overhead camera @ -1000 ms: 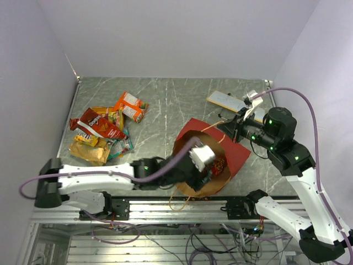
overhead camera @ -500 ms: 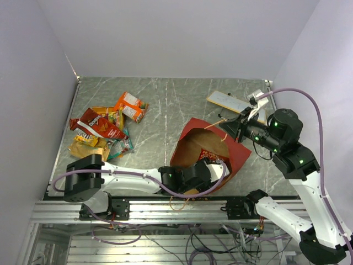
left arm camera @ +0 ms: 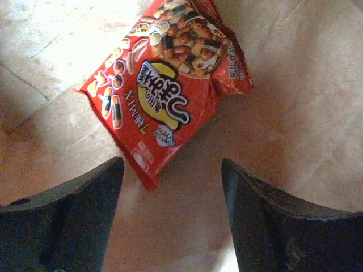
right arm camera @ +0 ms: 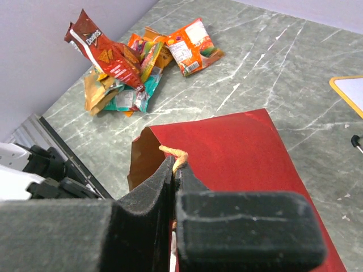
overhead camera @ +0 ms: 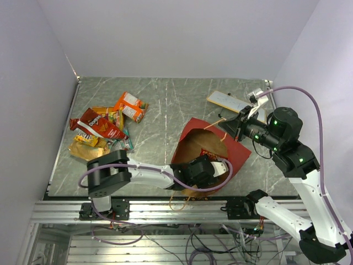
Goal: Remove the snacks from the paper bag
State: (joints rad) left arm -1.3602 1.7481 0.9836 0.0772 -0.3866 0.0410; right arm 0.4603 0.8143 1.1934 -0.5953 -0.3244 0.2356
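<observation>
Paper bag: the paper bag (overhead camera: 238, 153) lies on its side by the near edge of the bench (overhead camera: 165, 110), right of the middle, with its mouth tipped up and its brown inside showing.

Right gripper: the right gripper (right arm camera: 174, 167) is pinched tight on the bag's tan handle (right arm camera: 174, 154) and holds the mouth lifted off the bench.

Left gripper: the left gripper (left arm camera: 172, 170) is down inside the bag. Its 2 fingers are spread wide and hold nothing.

Thing to take: 1 red packet (left arm camera: 164, 85) lies flat on the brown paper floor just beyond the fingertips, its nearest corner between them. Whether more packets lie deeper in the bag cannot be told from here.

Handling: it looks like a light, thin foil pouch, puffed and crinkly. It is probably slick on its face, soft under pressure, and filled with brittle crackers that a hard squeeze would crush.

Where to hold: the flat crimped seam at the nearest corner or the bottom edge is likely the best grip, since it is stiff, thin and free of crackers. Closing across the puffed middle would probably let it squirt away.

Caution: the bag floor is soft paper, so fingers pressed low may catch it along with the packet.

Already out: a pile of snacks (overhead camera: 105, 130) sits near the left edge, well apart from the bag.

Not a snack: a white-and-tan card (overhead camera: 227, 101) lies toward the far right corner.
</observation>
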